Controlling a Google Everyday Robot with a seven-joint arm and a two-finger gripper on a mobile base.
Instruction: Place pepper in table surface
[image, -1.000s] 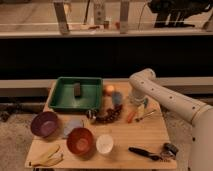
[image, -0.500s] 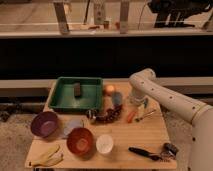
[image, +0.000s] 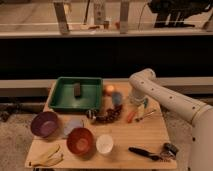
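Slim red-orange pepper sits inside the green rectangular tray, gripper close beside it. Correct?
No. The camera view shows the slim red-orange pepper outside the green rectangular tray, over the light tan wooden table surface right of it; the gripper is close beside it.

The pale claw (image: 136, 102) hangs near the red-orange pepper (image: 131, 116) on the tan, plank-grained table surface (image: 131, 136); the tray (image: 56, 100) is green.

Gripper (image: 138, 101) hangs just behind the pepper (image: 131, 116); open table surface (image: 127, 136) in front, dark cluster (image: 108, 116) left.
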